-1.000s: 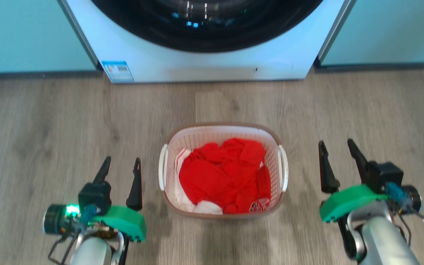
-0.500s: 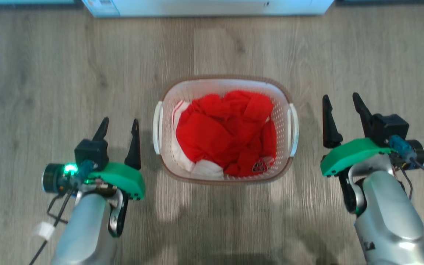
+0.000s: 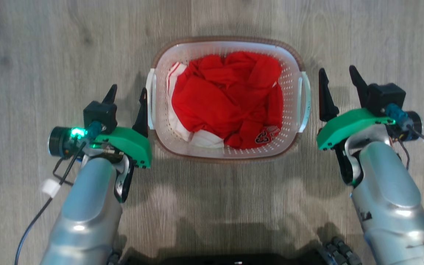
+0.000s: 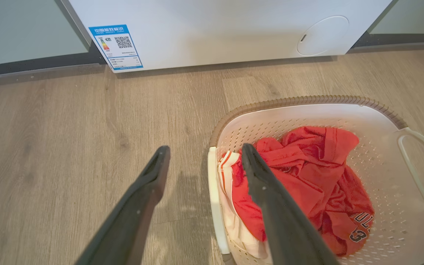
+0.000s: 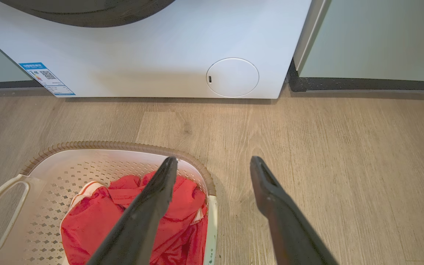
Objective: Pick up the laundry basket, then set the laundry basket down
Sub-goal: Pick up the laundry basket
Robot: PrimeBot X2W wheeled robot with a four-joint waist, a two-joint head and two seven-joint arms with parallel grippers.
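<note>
In the head view, you see the laundry basket (image 3: 226,39) standing on the wooden floor (image 3: 50,55) at the far middle, between the two arms. It holds a heap of red clothes (image 3: 226,99) with some white cloth on its left and near sides. The left gripper (image 3: 128,89) sits just left of the basket with its fingers apart and nothing between them. Its inner finger lies right against the white left handle (image 3: 150,99), but you cannot tell whether they touch. The right gripper (image 3: 336,69) sits just right of the basket, also spread and holding nothing. Its inner finger is close beside the right handle (image 3: 305,101), with a thin strip of floor showing between them.

In the left wrist view, the two dark fingers are parted. One lies over the bare floor and the other over the clothes inside the basket, with the basket's left edge between them. You cannot tell how high the fingers hang above it. Beyond the basket stands the white washing machine (image 4: 215,33), with a blue label (image 4: 115,46) at its lower left corner.

In the right wrist view, the fingers are again parted. One lies over the red clothes and the other over the floor, with the basket's right edge between them. The washing machine's round cover (image 5: 232,77) shows on the far side.
</note>
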